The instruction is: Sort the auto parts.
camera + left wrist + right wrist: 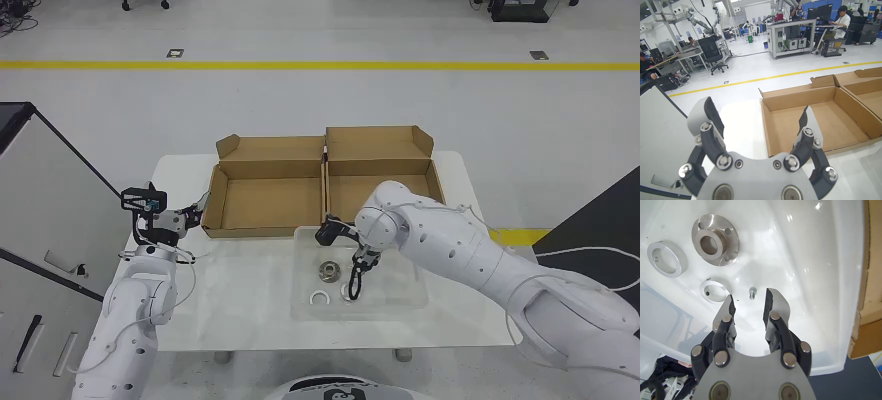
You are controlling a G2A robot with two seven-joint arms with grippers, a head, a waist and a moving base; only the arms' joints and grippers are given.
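A white tray [400,295] holds a steel flange [715,244], two aluminium rings [664,259] [714,290] and a small bolt [752,293]. My right gripper [749,294] hangs open just above the tray floor, the bolt lying between and slightly beyond its fingertips, the nearer ring beside one finger. In the top view the right gripper [353,290] is inside the tray, right of the flange [327,269] and a ring [320,296]. My left gripper [757,110] is open and holds nothing, at the table's left side beside the left cardboard box [838,106].
Two open cardboard boxes [265,195] [385,180] stand side by side behind the tray, both with bare floors. The white table [240,300] has free surface left of the tray. A grey panel [40,190] leans off the table's left.
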